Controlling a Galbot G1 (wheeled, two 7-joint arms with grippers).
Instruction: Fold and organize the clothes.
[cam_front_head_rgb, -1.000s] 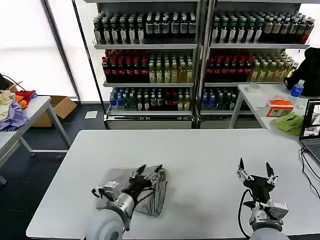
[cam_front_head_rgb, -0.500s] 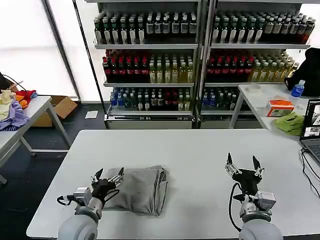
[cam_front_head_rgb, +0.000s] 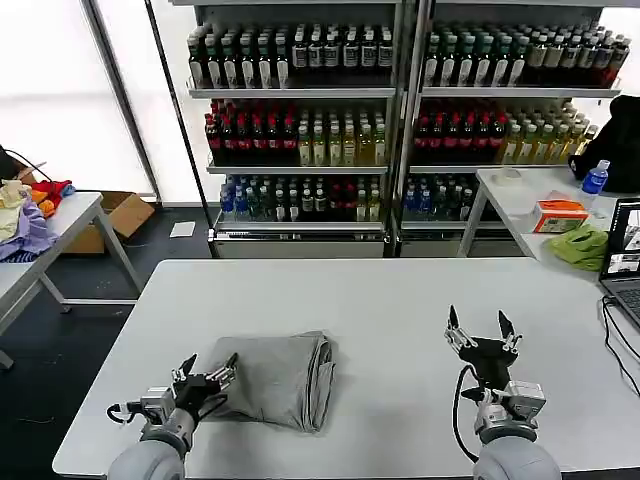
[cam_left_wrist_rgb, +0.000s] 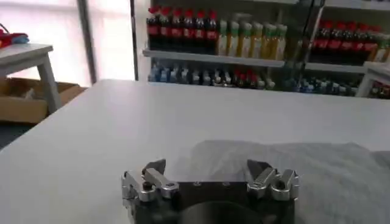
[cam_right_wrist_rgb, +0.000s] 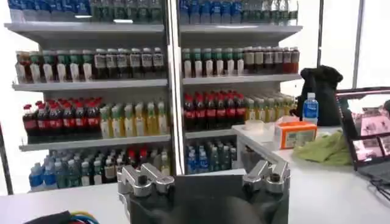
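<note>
Folded grey shirt (cam_front_head_rgb: 278, 378) lying on white table (cam_front_head_rgb: 400, 300), front left. Left gripper (cam_front_head_rgb: 205, 373) spread wide, grasping nothing, at shirt's left edge. Right gripper (cam_front_head_rgb: 478, 331) likewise spread, raised well to the right.

A long white desk (cam_front_head_rgb: 400, 300) stands in front. Behind it, tall shelves (cam_front_head_rgb: 400, 92) are packed with rows of drink bottles (cam_front_head_rgb: 290, 140), dark red, yellow and blue-capped. To the left, a side table (cam_front_head_rgb: 60, 225) carries a heap of purple, red and yellow garments (cam_front_head_rgb: 25, 215), with a cardboard box (cam_front_head_rgb: 120, 215) on the floor just past it. To the right, another table (cam_front_head_rgb: 515, 195) holds a water bottle (cam_front_head_rgb: 594, 180), an orange box (cam_front_head_rgb: 559, 215), a lime-green cloth (cam_front_head_rgb: 580, 246) and an open laptop (cam_front_head_rgb: 624, 262).
</note>
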